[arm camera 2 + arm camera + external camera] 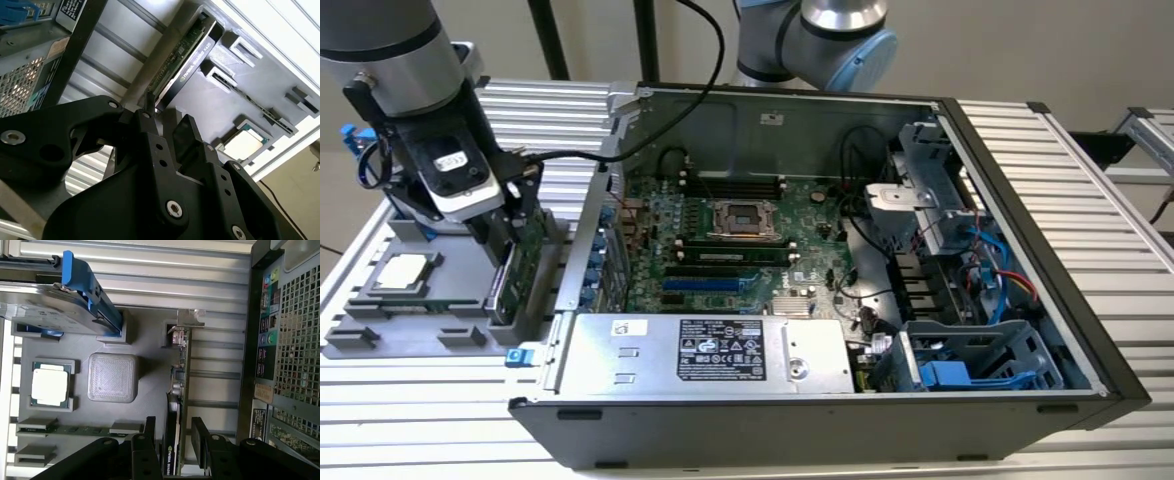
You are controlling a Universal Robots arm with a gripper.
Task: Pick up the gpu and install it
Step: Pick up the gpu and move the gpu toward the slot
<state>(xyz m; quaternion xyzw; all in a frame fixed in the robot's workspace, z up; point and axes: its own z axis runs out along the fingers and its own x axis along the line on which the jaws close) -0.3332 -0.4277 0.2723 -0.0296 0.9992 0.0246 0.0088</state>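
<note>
Here, the gripper [507, 235] hangs low over a grey parts tray [400, 340] on the slatted table [440, 420], at the exterior view's left, just beside the open computer case [787, 415]. The gpu [520, 275] stands on its long edge in a slot at the tray's side nearest the case, not yet lifted or installed.

In the first wrist view the claw [173, 422] is spread narrowly. One black finger [150, 432] sits on each side of the gpu [181, 365], with a thin gap showing on both sides. The card's black cooler face and green board edge run away from the claw to a silver bracket at the far end. In the second wrist view the gpu [187, 55] likewise leads in between the gripper's [167, 117] fingers, and a line of white lettering runs along the card's dark edge.

On the tray, a square silver CPU chip [403, 272] lies flat in its own pocket, well apart from the card on the side away from the case. A silver hard drive with blue trim [45, 307] sits at another corner of the tray.

Inside the case the motherboard [720, 275] lies exposed. The power supply [654, 345] at the near edge carries a white printed label [720, 350].
</note>
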